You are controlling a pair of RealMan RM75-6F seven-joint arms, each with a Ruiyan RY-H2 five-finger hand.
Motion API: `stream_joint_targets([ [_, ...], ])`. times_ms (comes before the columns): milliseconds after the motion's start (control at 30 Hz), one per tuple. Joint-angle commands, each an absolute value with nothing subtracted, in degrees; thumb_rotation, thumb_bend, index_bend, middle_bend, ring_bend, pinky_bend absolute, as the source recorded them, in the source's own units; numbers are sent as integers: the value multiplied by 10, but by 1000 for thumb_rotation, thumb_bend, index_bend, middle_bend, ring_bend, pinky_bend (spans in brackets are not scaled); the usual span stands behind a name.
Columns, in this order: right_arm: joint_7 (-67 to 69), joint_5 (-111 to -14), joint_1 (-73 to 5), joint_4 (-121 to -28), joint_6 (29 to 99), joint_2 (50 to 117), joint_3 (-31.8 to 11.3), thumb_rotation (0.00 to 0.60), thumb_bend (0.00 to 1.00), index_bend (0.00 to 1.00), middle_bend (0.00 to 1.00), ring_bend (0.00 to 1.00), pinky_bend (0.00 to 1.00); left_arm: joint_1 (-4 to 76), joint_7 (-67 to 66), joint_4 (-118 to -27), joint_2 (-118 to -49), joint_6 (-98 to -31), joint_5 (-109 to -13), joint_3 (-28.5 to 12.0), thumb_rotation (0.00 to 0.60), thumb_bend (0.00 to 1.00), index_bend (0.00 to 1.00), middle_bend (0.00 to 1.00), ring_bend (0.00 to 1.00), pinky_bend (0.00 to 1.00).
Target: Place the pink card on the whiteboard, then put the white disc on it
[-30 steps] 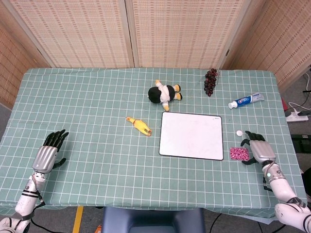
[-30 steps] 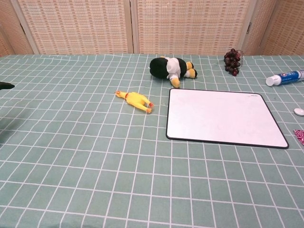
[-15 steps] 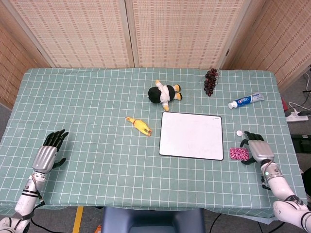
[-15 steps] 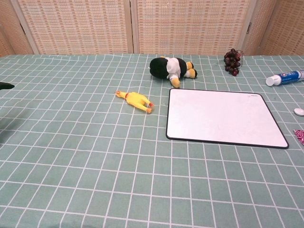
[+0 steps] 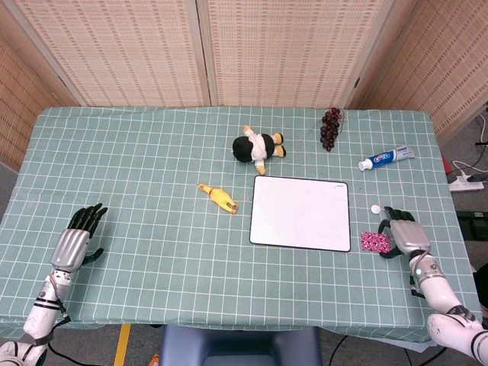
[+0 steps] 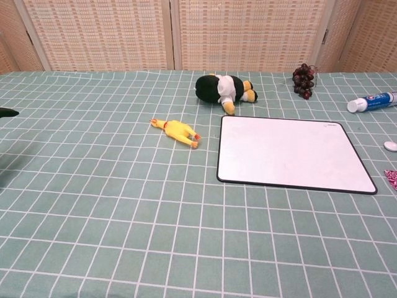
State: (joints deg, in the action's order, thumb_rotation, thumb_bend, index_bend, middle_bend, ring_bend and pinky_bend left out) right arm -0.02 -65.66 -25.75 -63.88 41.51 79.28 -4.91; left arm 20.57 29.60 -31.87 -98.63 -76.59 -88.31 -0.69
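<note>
The whiteboard (image 5: 300, 213) (image 6: 291, 152) lies flat right of the table's middle. Just off its lower right corner lies the pink patterned card (image 5: 372, 242), which shows only as a sliver at the chest view's right edge (image 6: 392, 178). The small white disc (image 5: 375, 208) (image 6: 390, 146) sits on the cloth beyond the card. My right hand (image 5: 402, 235) rests palm down beside the card with its fingers apart, the fingertips at the card's right edge. My left hand (image 5: 78, 236) lies open near the table's front left, holding nothing.
Behind the whiteboard lies a black and white plush toy (image 5: 259, 146). A yellow rubber chicken (image 5: 218, 197) is to the board's left. Dark grapes (image 5: 331, 127) and a toothpaste tube (image 5: 386, 158) lie at the back right. The table's right edge runs close to my right hand.
My right hand has stayed beside the pink card, its fingertips still at the card's right edge. The left hand and all the objects stay where they were.
</note>
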Motion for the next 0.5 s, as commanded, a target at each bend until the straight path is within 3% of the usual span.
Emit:
stream_joint_targets([
  [33, 0, -656, -258, -639, 415, 793, -49, 600, 169, 438, 0, 0, 0, 206, 297, -319, -986, -766, -883, -7, 600, 189, 0, 0, 0, 0],
  [500, 9, -675, -261, -690, 442, 765, -58, 600, 182, 451, 0, 0, 0, 206, 299, -318, -986, -765, -883, -7, 600, 190, 0, 0, 0, 0],
])
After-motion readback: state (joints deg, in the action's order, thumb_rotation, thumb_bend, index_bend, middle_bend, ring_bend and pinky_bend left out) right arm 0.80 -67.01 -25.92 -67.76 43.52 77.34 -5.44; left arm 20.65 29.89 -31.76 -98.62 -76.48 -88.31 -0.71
